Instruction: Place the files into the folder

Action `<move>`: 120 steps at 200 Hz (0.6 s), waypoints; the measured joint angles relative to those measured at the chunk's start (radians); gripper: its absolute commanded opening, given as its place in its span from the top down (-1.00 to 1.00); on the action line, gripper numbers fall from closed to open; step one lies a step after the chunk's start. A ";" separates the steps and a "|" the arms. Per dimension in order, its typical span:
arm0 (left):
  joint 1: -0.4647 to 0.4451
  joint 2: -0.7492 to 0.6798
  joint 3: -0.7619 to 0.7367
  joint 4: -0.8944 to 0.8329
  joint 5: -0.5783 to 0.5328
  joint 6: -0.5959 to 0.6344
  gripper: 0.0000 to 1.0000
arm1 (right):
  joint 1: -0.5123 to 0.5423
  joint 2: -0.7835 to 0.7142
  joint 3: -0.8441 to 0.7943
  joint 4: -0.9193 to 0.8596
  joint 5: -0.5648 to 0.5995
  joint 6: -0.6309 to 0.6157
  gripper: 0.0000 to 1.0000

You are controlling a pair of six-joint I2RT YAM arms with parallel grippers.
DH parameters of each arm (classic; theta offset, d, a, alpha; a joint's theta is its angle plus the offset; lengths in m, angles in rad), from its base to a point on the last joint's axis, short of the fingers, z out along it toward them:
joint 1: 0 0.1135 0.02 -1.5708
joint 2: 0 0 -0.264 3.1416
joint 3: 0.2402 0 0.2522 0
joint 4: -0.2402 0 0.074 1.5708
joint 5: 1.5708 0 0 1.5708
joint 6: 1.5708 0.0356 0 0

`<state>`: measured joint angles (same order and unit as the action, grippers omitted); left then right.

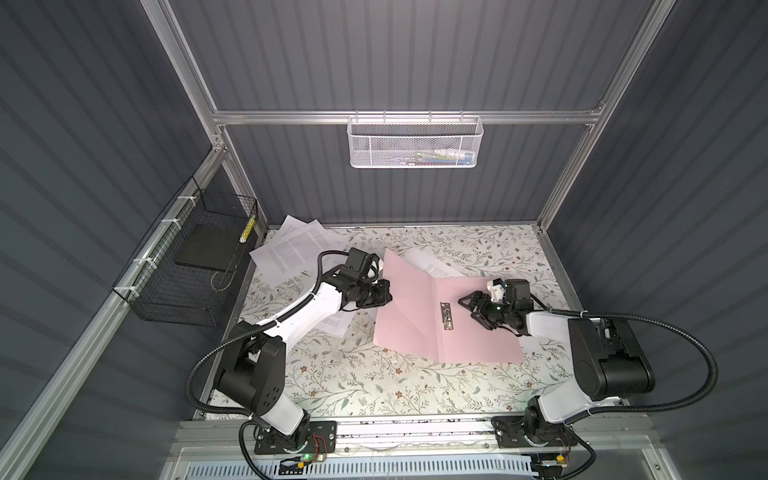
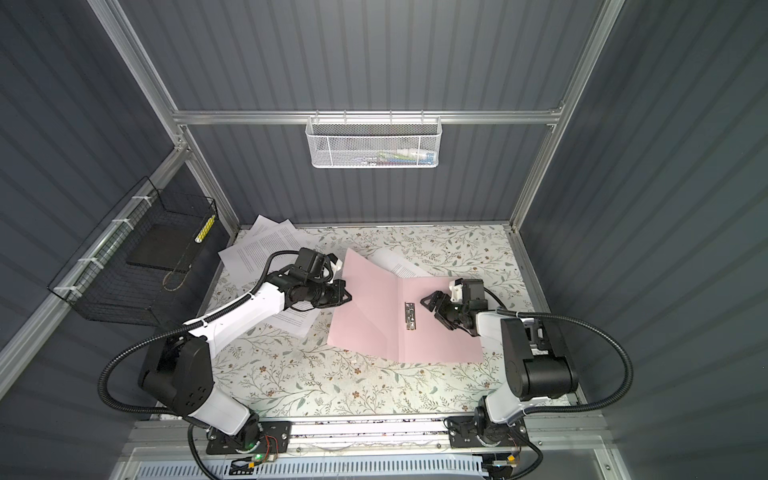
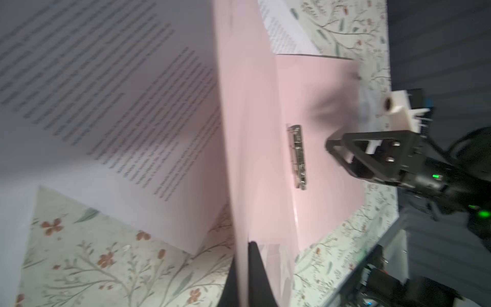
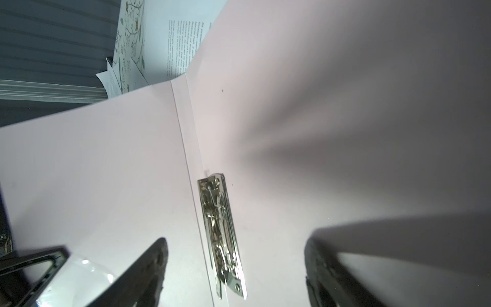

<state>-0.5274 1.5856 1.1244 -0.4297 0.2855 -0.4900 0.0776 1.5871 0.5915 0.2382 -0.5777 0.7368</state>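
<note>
The pink folder [image 1: 415,328] [image 2: 365,328] lies open on the flowered table, its metal clip [image 1: 446,316] [image 2: 409,316] [image 3: 299,156] [image 4: 220,234] beside the spine. My left gripper [image 1: 386,295] [image 2: 345,295] [image 3: 245,244] is shut on the edge of the folder's left cover [image 3: 239,133], which stands raised. My right gripper [image 1: 469,311] [image 2: 434,313] [image 4: 236,244] hovers open over the right cover [image 4: 292,106], its fingers to the right of the clip without touching it. The files [image 1: 291,249] [image 2: 257,249] [image 3: 106,106] lie scattered at the back left. One sheet [image 1: 432,266] [image 4: 180,47] sticks out behind the folder, and another [image 1: 338,324] lies under my left arm.
A black wire basket [image 1: 158,299] holding a dark slab [image 1: 203,249] hangs on the left wall. A white mesh basket [image 1: 415,143] hangs on the back rail. Aluminium frame posts border the table.
</note>
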 measured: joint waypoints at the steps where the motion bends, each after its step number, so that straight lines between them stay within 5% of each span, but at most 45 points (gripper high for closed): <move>1: 0.000 0.001 -0.005 0.000 -0.006 0.000 1.00 | 0.001 0.000 0.000 0.000 0.002 0.001 -0.40; 61: 0.000 0.114 -0.105 0.021 -0.164 0.007 1.00 | 0.064 0.044 0.000 -0.007 0.049 -0.020 0.52; 120: 0.000 0.147 -0.105 0.043 -0.197 0.008 1.00 | 0.107 0.089 -0.039 0.124 -0.111 -0.024 0.57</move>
<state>-0.5274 1.7325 1.0199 -0.3870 0.0883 -0.4816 0.1844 1.6760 0.5526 0.3626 -0.6888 0.7124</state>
